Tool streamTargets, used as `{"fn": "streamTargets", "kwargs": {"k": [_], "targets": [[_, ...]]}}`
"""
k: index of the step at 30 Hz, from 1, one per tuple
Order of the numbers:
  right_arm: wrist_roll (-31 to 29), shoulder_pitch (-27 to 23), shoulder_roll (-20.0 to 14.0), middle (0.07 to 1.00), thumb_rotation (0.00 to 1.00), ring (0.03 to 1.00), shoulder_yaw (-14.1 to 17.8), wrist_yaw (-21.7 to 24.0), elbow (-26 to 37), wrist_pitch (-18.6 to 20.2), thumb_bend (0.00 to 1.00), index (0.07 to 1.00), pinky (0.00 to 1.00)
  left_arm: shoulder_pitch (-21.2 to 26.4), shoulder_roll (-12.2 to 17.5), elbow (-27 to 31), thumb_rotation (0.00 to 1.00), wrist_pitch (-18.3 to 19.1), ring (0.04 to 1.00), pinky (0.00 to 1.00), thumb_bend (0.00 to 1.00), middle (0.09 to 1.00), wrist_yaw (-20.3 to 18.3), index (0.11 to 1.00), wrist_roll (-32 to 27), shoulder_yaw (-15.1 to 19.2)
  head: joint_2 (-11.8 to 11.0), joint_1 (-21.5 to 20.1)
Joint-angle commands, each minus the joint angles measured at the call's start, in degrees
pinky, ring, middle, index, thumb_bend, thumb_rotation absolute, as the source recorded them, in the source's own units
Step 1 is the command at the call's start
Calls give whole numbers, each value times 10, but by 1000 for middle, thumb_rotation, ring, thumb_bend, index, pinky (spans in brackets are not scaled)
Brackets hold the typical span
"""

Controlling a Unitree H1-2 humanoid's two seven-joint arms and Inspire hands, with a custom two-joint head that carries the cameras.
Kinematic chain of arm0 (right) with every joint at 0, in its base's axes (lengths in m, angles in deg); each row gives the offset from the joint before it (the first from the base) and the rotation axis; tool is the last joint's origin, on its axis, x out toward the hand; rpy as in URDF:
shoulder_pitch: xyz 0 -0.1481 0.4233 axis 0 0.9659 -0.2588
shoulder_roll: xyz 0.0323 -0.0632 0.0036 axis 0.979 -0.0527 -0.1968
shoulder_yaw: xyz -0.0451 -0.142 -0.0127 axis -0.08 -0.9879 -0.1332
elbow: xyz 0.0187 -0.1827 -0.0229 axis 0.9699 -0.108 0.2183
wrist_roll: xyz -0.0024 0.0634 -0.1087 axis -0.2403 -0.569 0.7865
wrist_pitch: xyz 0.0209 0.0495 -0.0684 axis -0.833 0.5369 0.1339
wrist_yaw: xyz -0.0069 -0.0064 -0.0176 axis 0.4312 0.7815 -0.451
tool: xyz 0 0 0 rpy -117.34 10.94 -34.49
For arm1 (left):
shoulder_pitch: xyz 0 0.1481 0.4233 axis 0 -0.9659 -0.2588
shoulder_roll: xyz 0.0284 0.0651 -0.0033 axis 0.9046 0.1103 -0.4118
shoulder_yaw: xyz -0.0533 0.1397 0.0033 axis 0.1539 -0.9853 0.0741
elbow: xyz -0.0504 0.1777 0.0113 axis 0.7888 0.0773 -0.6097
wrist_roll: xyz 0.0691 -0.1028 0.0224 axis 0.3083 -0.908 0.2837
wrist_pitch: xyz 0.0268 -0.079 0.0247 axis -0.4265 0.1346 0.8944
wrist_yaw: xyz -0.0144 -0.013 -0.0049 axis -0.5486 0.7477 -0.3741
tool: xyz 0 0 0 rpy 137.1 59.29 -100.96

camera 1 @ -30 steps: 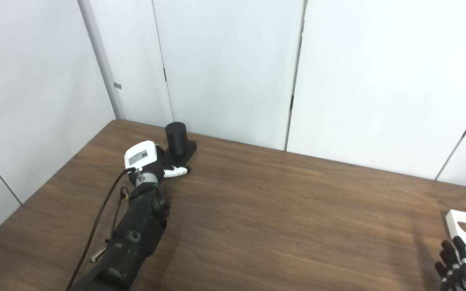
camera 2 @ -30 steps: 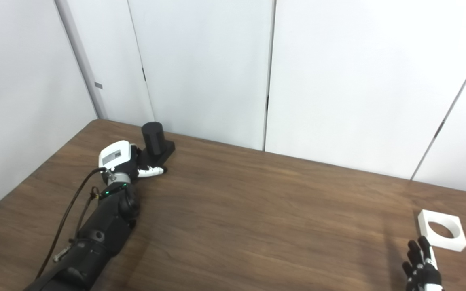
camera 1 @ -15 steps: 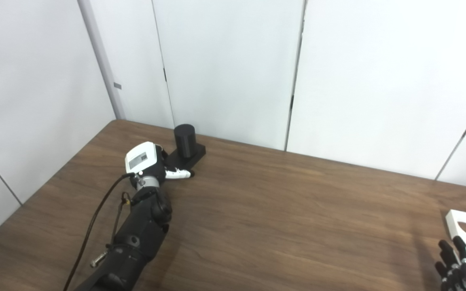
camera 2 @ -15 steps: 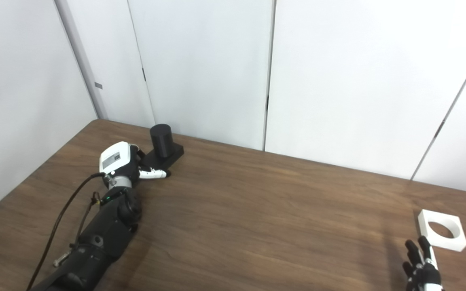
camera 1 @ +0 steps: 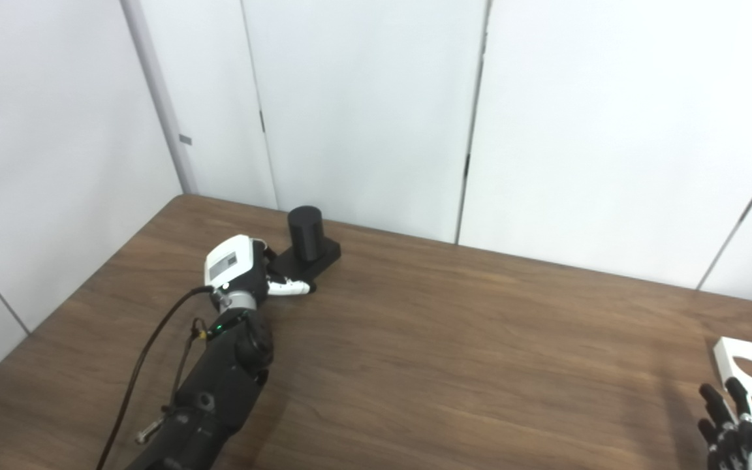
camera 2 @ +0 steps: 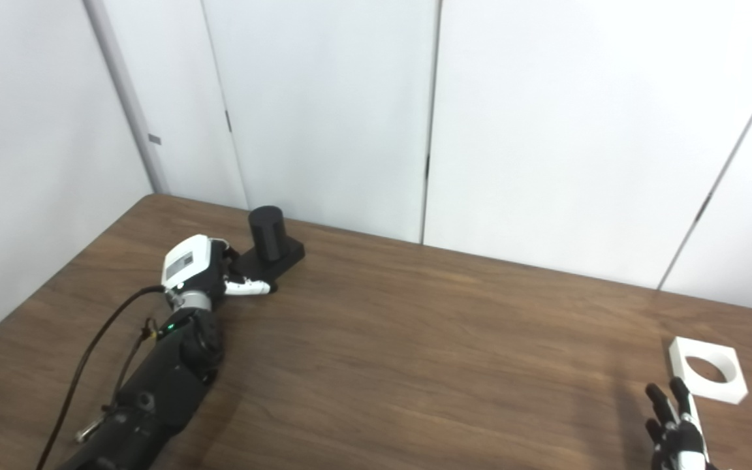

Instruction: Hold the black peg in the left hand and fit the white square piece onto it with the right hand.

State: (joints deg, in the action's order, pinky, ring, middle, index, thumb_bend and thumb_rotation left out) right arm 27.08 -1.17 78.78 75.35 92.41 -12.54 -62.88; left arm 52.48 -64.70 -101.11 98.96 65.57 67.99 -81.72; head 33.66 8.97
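Fingers of left hand gripping black peg base — right hand fingers spread, empty

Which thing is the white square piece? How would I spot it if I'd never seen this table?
Start at the brown wooden table and follow it to its far right side. Just beyond the fingertips of the robot's right hand lies the white square piece, flat on the wood. It is the only white block there, with a big round hole through its middle, unlike the black peg at the left.

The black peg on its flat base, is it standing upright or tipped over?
Upright. The black cylindrical peg rises vertically from its flat black base, which lies flat on the wooden table.
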Motion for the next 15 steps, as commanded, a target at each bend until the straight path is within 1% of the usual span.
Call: {"fn": "streamTargets", "kwargs": {"k": [1, 3, 6, 10, 12, 15], "targets": [[-8, 69, 8, 962, 1000, 1000, -7, -2, 22, -12, 558, 1000, 1000, 4, 11, 32, 50, -7, 798, 804, 523, 711, -10, 481, -6, -5, 1, -3], [-3, 69, 8, 962, 1000, 1000, -9, -3, 23, -12, 541, 1000, 1000, -5, 11, 51, 50, -6, 798, 799, 524, 715, -16, 481, -7, -10, 3, -5], [9, 69, 8, 960, 1000, 1000, -12, -7, 26, -12, 523, 1000, 1000, -21, 10, 83, 49, -14, 815, 807, 523, 720, -23, 480, -11, -13, 5, -9], [-1, 71, 15, 959, 1000, 1000, -13, -9, 37, 1, 519, 1000, 1000, -50, 14, 160, 51, 2, 818, 821, 520, 738, -70, 481, -2, -32, 11, -20], [3, 70, 16, 958, 1000, 1000, -15, -10, 39, 0, 499, 1000, 1000, -68, 16, 202, 51, 2, 812, 805, 518, 740, -91, 482, 1, -41, 14, -25], [6, 71, 15, 958, 1000, 1000, -19, -12, 42, 3, 499, 1000, 1000, -94, 18, 253, 50, -4, 816, 800, 516, 744, -116, 483, 1, -52, 18, -34]]}}
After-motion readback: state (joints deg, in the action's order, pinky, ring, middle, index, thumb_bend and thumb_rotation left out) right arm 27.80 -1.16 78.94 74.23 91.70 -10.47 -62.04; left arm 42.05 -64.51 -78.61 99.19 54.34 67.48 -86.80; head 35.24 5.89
